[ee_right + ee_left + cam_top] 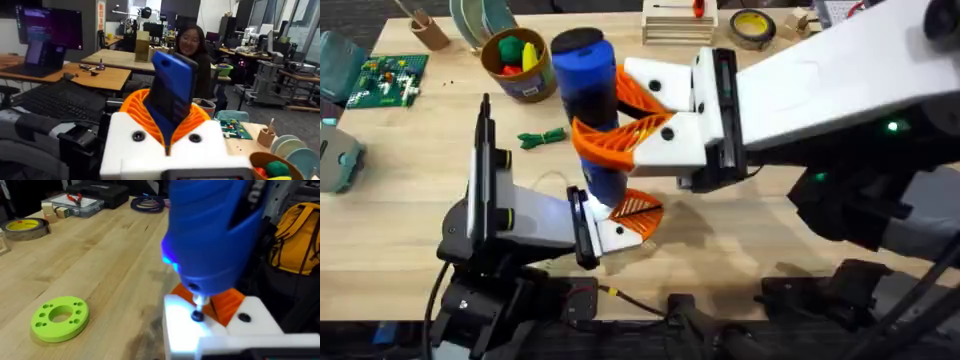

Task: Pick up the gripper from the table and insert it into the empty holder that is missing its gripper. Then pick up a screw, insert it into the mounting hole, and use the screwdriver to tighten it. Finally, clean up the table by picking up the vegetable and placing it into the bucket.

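My right gripper (620, 112) is shut on the blue screwdriver (590, 90), its orange ribbed pads (620, 145) clasping the barrel, which stands upright. In the right wrist view the screwdriver (172, 92) rises between the orange pads (135, 107). In the left wrist view the dark tip of the screwdriver (210, 235) rests on a screw (197, 315) in the white holder (250, 325). The orange gripper (229, 304) sits in that holder. The left gripper (632, 218) lies low under the screwdriver. The dark-green vegetable (542, 137) lies on the table, close to the tan bucket (515, 68).
A lime-green disc (60, 318) lies flat beside the left gripper. A yellow tape roll (752, 25) and a wooden tray (678, 22) stand at the back edge. A green board (388, 80) and a grey block (338, 160) sit at the far left.
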